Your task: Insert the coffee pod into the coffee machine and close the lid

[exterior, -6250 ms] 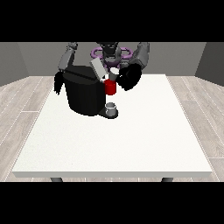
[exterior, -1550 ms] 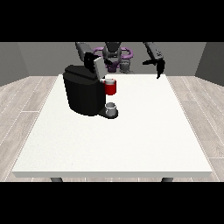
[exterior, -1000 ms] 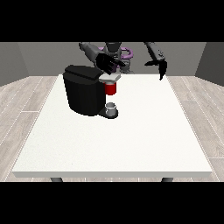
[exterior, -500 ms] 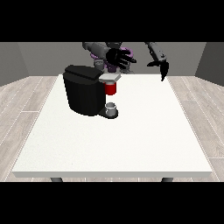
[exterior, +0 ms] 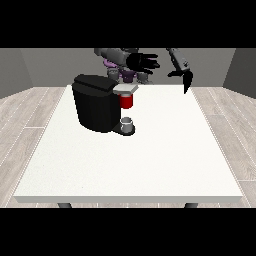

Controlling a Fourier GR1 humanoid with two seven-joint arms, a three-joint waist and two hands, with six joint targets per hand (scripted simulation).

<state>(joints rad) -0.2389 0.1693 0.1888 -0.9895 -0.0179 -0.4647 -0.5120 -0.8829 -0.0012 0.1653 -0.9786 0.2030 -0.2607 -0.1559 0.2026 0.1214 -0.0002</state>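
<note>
1. A black coffee machine (exterior: 95,102) stands upright on the white surface (exterior: 135,160), in the upper left of the frame, with its spout side facing right.
2. A red thing at the machine (exterior: 126,101) sits under a pale lid (exterior: 127,89) that juts out to the right.
3. A grey thing (exterior: 127,122), short and upright, rests on the machine's base below the red thing; whether it is the pod cannot be told.
4. No brand, label or writing can be read.
5. The hand at the view's left (exterior: 142,62) hovers above the lid, fingers spread, pointing right.
6. The hand at the view's right (exterior: 184,77) hangs in the air at upper right, fingers straight, pointing down, well apart from the machine.
</note>
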